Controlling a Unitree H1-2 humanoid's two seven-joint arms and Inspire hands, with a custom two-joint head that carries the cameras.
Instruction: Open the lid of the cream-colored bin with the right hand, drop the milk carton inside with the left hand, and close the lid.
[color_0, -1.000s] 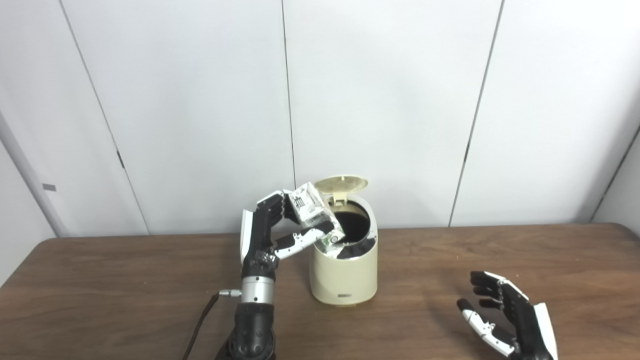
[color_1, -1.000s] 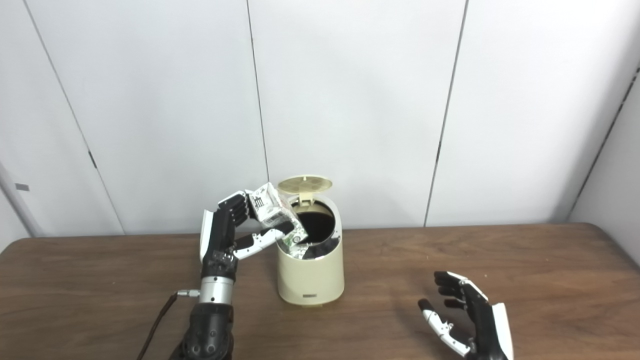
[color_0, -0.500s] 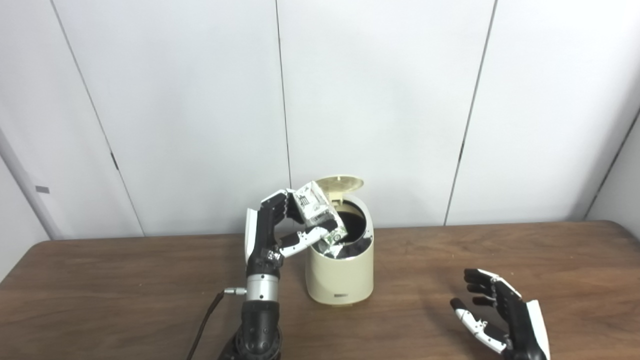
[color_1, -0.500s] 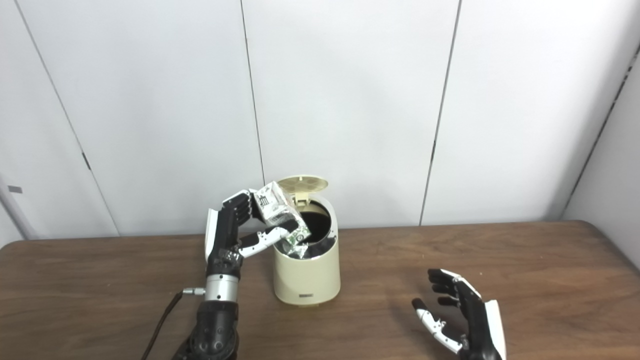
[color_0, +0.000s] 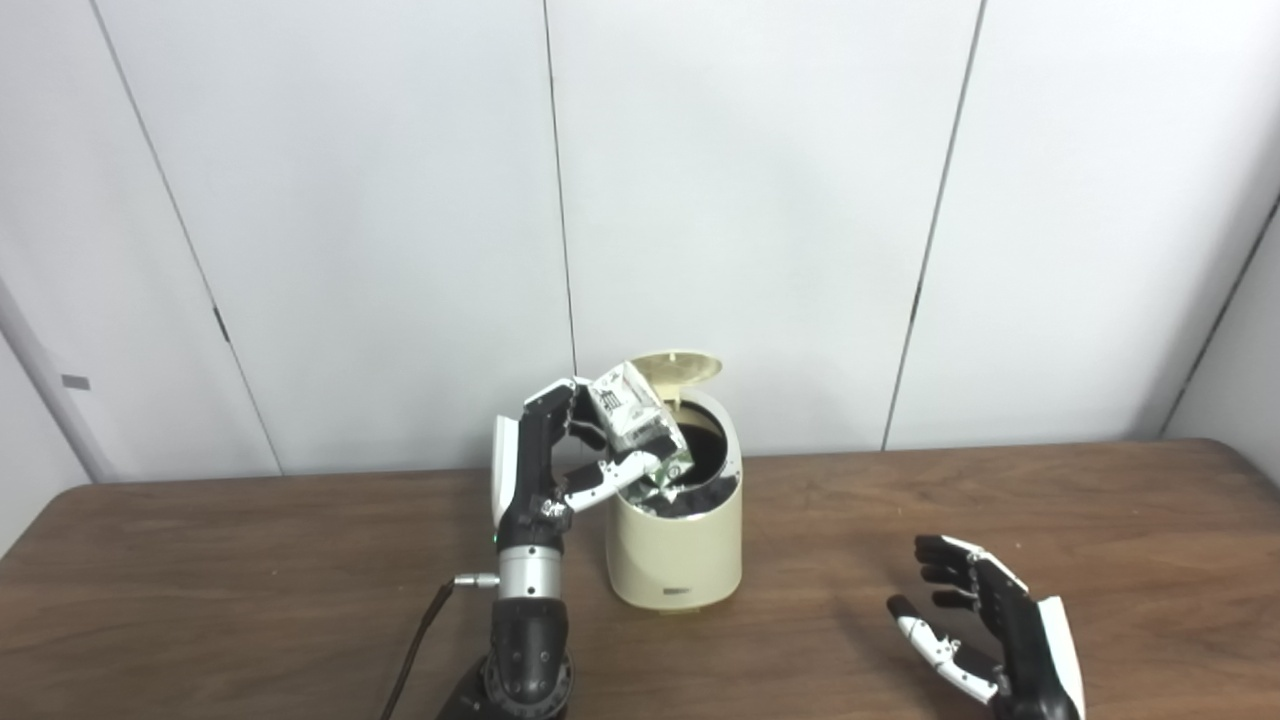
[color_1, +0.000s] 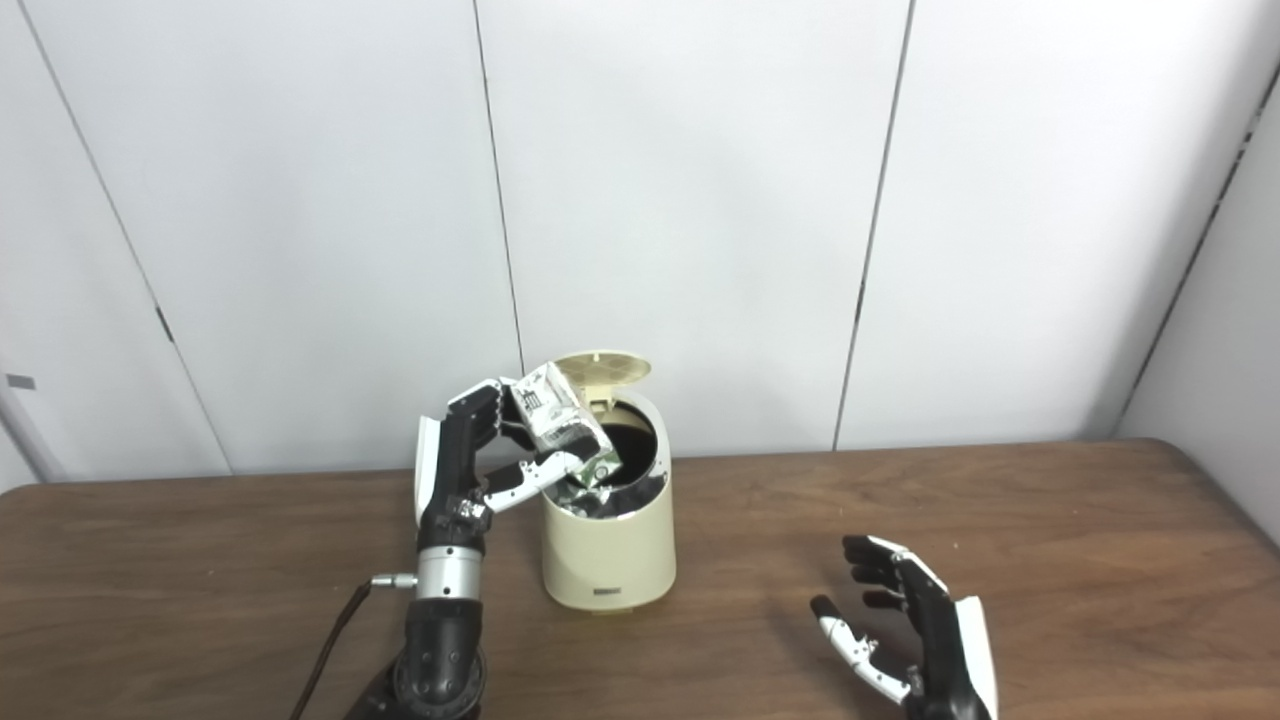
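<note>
Your left hand (color_0: 560, 450) has the carton (color_0: 632, 420) clamped between fingers and thumb, tilted, its lower end poking over the near-left rim of the bin (color_0: 675, 545). The lid (color_0: 672, 367) stands open at the far side. Your right hand (color_0: 990, 630) waits well right on the table (color_0: 250, 560), fingers spread, holding nothing. Watch it now: the carton looks off-centre, more over the rim than over the dark mouth. Let go here and it may catch on the edge, tip outward and land on the table to the left. Push in too hard and you could shove the light bin or bump the lid so it drops onto the carton. Ease it further right first.
</note>
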